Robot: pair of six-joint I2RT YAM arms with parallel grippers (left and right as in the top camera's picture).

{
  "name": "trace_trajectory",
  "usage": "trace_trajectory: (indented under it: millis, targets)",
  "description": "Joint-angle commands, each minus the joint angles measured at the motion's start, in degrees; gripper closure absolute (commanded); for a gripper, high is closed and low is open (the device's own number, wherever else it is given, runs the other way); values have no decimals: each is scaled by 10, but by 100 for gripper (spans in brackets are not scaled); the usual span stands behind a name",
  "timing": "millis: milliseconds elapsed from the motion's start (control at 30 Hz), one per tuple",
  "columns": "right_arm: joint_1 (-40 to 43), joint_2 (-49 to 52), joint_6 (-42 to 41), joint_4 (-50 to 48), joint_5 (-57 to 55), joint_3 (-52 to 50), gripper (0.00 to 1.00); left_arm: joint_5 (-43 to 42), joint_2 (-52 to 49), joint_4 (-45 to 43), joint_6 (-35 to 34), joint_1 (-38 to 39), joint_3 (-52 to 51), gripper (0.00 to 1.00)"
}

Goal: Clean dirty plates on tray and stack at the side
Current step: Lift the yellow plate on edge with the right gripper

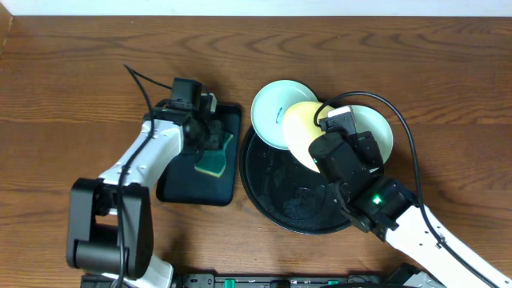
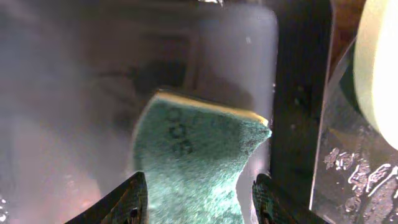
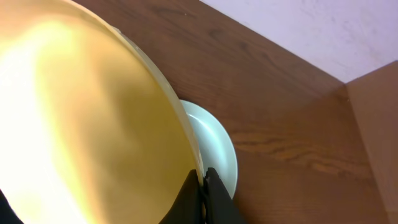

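Round tray (image 1: 276, 196): black with a raised rim, lying right of centre on the wood table (image 1: 80, 64). Its floor is glossy, with wet-looking specks.
Yellow plate (image 1: 300, 128): lifted and tilted steeply over the far edge of the round tray, with its hollow face toward the left. Where it shows, the surface is plain.
Right gripper (image 3: 203, 186): closed on the rim of the yellow plate. The right wrist view shows one finger on each face, pinched tight at the edge.
Left mint plate (image 1: 272, 108): lies flat at the far left of the round tray. Its near edge overlaps the tray rim and is partly covered by the yellow plate. A small mark shows on it, too small to make out.
Right mint plate (image 1: 378, 132): at the far right of the round tray, largely hidden by the right arm. Whether it rests on the rim or only beside it, I cannot tell.
Rectangular tray (image 1: 188, 184): smaller and black, just left of the round tray with a narrow strip of table between them. It holds the sponge.
Sponge (image 1: 214, 164): green scouring face with a yellow backing, at the right half of the rectangular tray.
Left gripper (image 2: 199, 199): over the rectangular tray, with the sponge between its fingers. In the left wrist view they are still open, and the sponge looks bent.
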State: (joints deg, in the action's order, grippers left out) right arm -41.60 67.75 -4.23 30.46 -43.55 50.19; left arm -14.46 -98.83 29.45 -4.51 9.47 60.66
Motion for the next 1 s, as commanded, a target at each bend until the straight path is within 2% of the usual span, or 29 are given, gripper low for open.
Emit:
trace_trajectory:
  millis: [0, 133, 233, 267, 300, 500, 600, 633, 667, 700, 733, 900, 967]
  targets:
    - [-5, -8, 26, -2, -14, 15, 99, 6, -31, -7, -4, 9, -9, 44]
    - [-5, -8, 26, -2, -14, 15, 99, 9, -58, -13, -4, 9, -9, 44]
    - [-5, -8, 26, -2, -14, 15, 99, 34, -77, -14, -4, 9, -9, 72]
    - [-5, -8, 26, -2, -12, 15, 99, 42, -80, -14, -4, 9, -9, 85]
    - [-5, -8, 26, -2, -12, 15, 99, 48, -80, -15, -4, 9, -9, 92]
    - [-5, -8, 26, -2, -12, 15, 99, 49, -56, -10, -3, 9, 4, 93]
    - [-4, -8, 26, -2, -12, 15, 99, 49, -23, -5, -3, 9, 9, 92]
    - [-4, -8, 26, -2, -12, 15, 99, 49, -15, -2, -3, 9, 9, 76]
    - [-4, -8, 26, -3, -12, 15, 99, 49, -7, 3, -3, 9, 9, 55]
    - [-4, -8, 26, -3, -12, 15, 99, 49, -3, 10, -3, 9, 9, 44]
    - [-4, -8, 26, -3, -13, 15, 99, 48, -1, 17, -3, 9, 9, 40]
    - [-4, -8, 26, -7, -17, 15, 99, 46, -1, 45, -5, 9, -2, 39]
    - [-5, -8, 26, -8, -17, 15, 99, 43, -2, 45, -5, 9, -9, 41]
